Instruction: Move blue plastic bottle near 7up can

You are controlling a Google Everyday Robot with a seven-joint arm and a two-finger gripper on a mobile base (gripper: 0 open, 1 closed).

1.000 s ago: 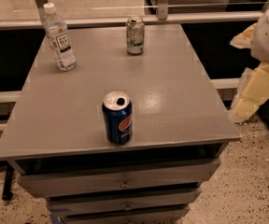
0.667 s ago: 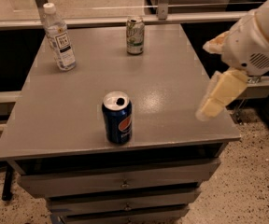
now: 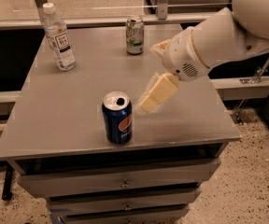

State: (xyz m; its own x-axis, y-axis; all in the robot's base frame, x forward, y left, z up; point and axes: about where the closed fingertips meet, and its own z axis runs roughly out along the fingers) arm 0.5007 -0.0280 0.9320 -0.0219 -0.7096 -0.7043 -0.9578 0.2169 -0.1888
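Note:
The blue plastic bottle (image 3: 58, 37), clear with a white cap and a white label, stands upright at the far left of the grey tabletop (image 3: 74, 101). The 7up can (image 3: 135, 35) stands upright at the far middle, well to the right of the bottle. My gripper (image 3: 154, 94) hangs over the middle right of the table on the white arm (image 3: 228, 31), just right of the Pepsi can. It is far from the bottle and holds nothing that I can see.
A dark blue Pepsi can (image 3: 117, 117) with an open top stands near the table's front edge. Drawers (image 3: 120, 183) sit below the tabletop. A glass rail (image 3: 102, 20) runs behind the table. Speckled floor (image 3: 251, 176) lies to the right.
The arm has swung in from the right edge of the view to over the middle right of the table. The bottle and both cans have not moved.

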